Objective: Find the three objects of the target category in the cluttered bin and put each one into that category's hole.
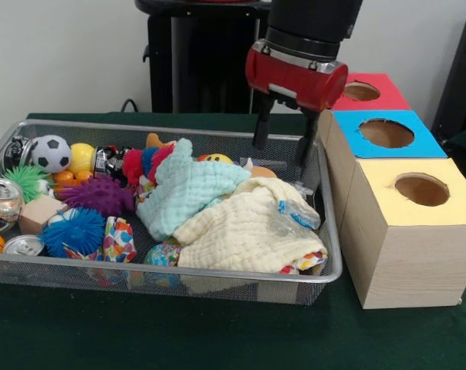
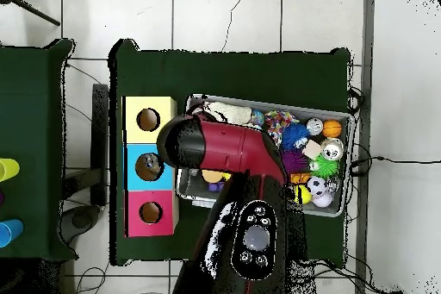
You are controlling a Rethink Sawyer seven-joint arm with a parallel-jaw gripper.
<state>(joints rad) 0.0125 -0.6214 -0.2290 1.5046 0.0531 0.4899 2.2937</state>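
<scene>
The silver wire-mesh bin point(image 1: 86, 124) is full of toys and cloths. One crushed clear bottle with a blue label point(image 1: 293, 216) lies on a yellow cloth point(image 1: 233, 231) at the bin's right end. Other clear bottles show in the bin's far right corner and in the blue box's hole. My gripper point(image 1: 281, 153) hangs open and empty over the bin's far right corner, above and behind the bottle. In the overhead view the red arm point(image 2: 228, 148) covers the left part of the bin point(image 2: 267, 106) and hides the gripper.
Three wooden boxes with holes stand right of the bin: red point(image 1: 362, 91), blue point(image 1: 386, 132) and yellow point(image 1: 422, 189). A mint cloth point(image 1: 187, 193), spiky balls point(image 1: 102, 194), silver cans point(image 1: 3, 199) and a soccer ball point(image 1: 52, 153) crowd the bin.
</scene>
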